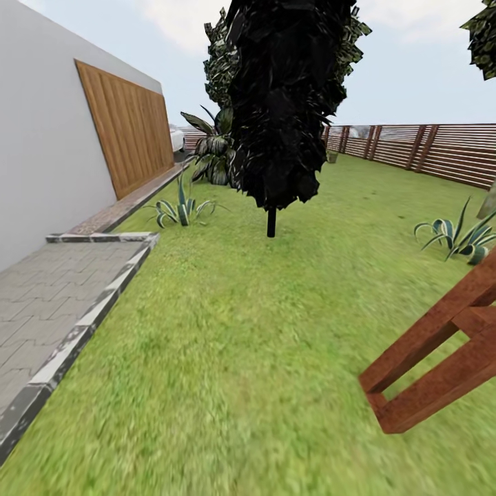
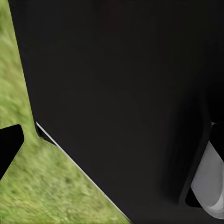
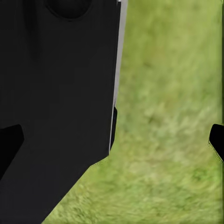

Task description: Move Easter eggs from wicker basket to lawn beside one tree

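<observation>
The Easter eggs and the wicker basket are out of view. The lawn (image 1: 248, 331) spreads ahead as bright mottled grass. A dark, narrow conifer (image 1: 282, 103) stands in the middle distance on a thin trunk. A bit of a leafy tree crown (image 1: 482, 34) shows at the upper right corner; its trunk is cut off. In the right wrist view my right gripper (image 3: 113, 140) is open over grass, with one black fingertip (image 3: 9, 144) at each side. In the left wrist view my left gripper (image 2: 112, 140) shows one fingertip (image 2: 9, 144) far out at the edge, beside my dark body.
A white house wall (image 1: 41, 151) with a wooden panel (image 1: 127, 131) runs along the left, beside a paved patch (image 1: 41, 296) with a stone kerb. Spiky agave plants (image 1: 180, 207) (image 1: 458, 238) dot the grass. A red-brown wooden frame (image 1: 441, 358) juts in at the right. A slat fence (image 1: 427, 148) closes the back.
</observation>
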You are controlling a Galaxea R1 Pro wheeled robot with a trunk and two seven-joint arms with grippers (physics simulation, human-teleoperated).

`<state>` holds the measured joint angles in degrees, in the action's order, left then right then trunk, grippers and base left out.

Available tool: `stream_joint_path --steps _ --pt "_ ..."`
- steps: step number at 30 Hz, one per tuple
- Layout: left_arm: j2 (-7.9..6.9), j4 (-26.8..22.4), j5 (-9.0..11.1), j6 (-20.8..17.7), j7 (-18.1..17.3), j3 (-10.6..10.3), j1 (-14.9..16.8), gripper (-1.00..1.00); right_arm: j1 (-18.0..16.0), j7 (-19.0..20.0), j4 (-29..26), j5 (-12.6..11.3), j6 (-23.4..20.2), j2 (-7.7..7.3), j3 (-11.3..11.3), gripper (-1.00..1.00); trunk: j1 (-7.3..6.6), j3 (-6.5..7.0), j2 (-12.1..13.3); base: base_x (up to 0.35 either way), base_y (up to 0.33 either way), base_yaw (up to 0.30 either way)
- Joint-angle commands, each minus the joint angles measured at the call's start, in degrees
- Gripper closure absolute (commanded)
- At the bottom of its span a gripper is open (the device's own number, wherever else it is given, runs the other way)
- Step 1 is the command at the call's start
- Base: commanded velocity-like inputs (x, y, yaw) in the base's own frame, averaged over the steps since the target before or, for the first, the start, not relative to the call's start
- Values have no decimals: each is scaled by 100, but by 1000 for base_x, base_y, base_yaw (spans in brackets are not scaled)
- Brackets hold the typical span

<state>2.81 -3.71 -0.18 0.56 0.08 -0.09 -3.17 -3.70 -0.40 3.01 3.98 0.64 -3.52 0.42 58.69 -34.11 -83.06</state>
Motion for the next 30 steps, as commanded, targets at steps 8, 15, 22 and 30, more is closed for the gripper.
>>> stream_joint_path --steps 8,15,22,30 --pt "1 -11 -4 6 1 0 -5 -100 -8 -4 15 45 7 -6 2 -100 3 -4 -2 336 0 0" --pt "1 -9 -2 6 1 -2 -3 -100 -8 -4 15 42 7 -3 2 -100 3 -4 -2 336 0 0" --pt "1 -9 -5 6 1 -1 -4 -100 -8 -4 15 44 7 -4 2 -100 3 -4 -2 336 0 0" --pt "1 -11 -2 6 1 0 -4 -100 -8 -4 15 47 7 -5 3 -100 3 -4 -2 336 0 0"
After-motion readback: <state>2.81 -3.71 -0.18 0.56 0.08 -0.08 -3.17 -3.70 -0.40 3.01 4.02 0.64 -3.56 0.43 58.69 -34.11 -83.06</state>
